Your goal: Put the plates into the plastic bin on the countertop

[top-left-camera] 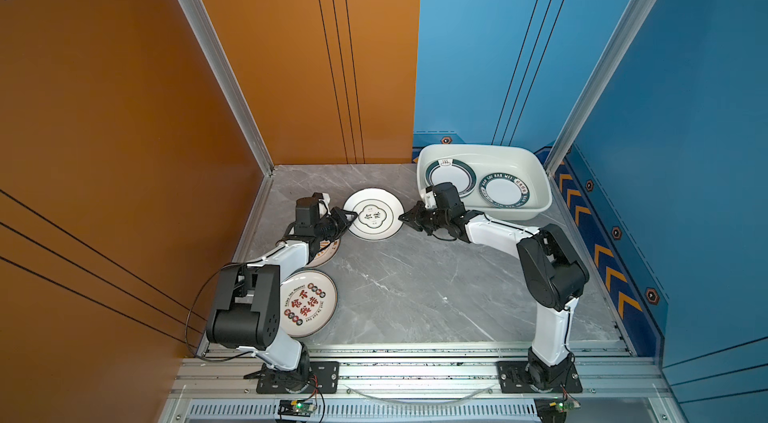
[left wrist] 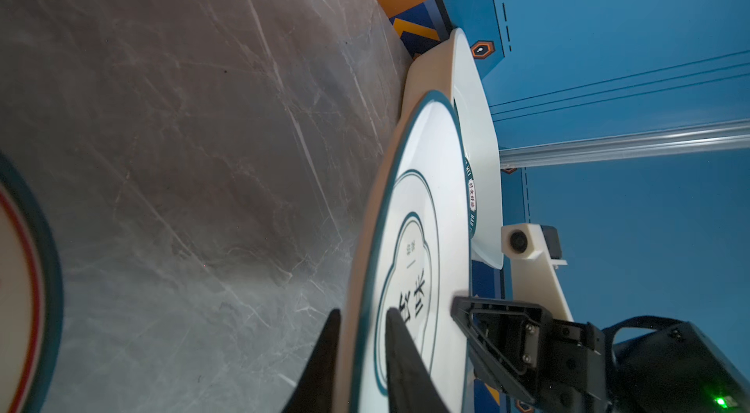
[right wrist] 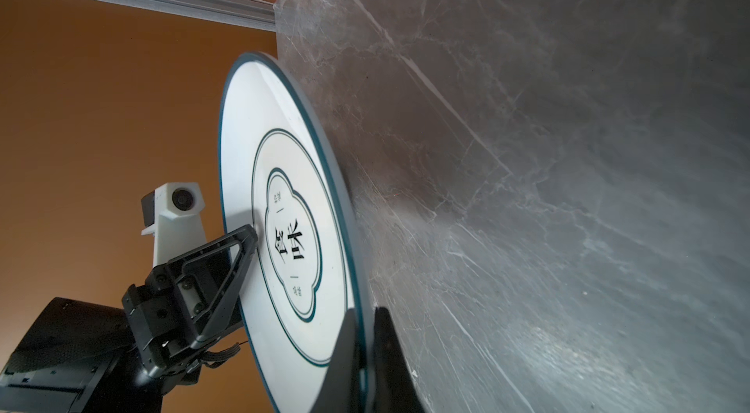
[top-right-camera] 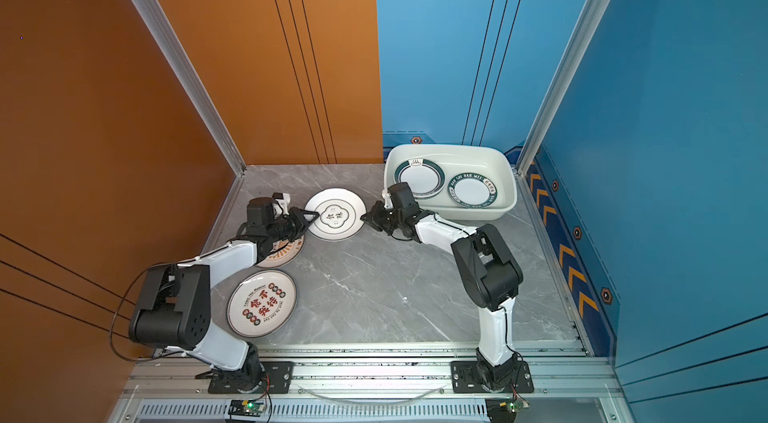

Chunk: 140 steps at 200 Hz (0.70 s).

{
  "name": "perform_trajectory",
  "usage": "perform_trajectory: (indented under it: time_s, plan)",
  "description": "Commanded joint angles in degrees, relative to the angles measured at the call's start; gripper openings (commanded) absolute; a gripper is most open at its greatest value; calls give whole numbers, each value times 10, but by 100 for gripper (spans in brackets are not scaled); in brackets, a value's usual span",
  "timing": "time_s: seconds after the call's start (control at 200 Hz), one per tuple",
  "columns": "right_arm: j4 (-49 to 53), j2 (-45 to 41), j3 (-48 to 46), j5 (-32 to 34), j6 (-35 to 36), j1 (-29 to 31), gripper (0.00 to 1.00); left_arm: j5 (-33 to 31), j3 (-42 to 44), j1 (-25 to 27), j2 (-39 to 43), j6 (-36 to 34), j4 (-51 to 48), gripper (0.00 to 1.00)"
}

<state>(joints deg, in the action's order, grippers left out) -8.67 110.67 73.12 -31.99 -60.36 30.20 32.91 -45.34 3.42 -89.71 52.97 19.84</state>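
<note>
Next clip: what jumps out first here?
The left gripper is closing on one edge of the quatrefoil plate and the right gripper clamps the opposite edge, toward the back of the countertop. At back right, the plastic bin holds a green-banded plate beside a green-lettered plate.

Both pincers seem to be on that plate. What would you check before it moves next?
1. Left pincer closed on plate rim: not yet; still closing.
2. Right pincer closed on the opposite rim: ok.
3. Plate lifted clear of countertop: cannot tell.
4. Bin floor free: not ok; two plates cover it, so stacking looks likely.
5. Character plate out of the path to the bin: ok.
</note>
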Motion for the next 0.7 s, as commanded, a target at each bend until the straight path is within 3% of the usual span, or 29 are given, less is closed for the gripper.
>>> perform_trajectory:
  time_s: [0.0,0.17,0.31,0.441,0.571,0.696]
  plan:
    - [-36,-35,-13,-30,10,-1,0,40,1,10,1,4,33,5]
    - [-78,-48,-40,-55,10,-4,0,61,1,24,9,14,39,0]
    - [-134,-52,-53,-84,-4,-2,20,70,-1,37,13,23,44,0]
    - [-168,-45,-55,-105,-18,0,27,76,-4,45,11,37,59,0]
    - [-222,-36,-62,-122,-47,-1,27,82,-5,51,7,54,80,0]
    - [-264,-30,-71,-130,-68,-3,20,87,-8,58,5,59,86,0]
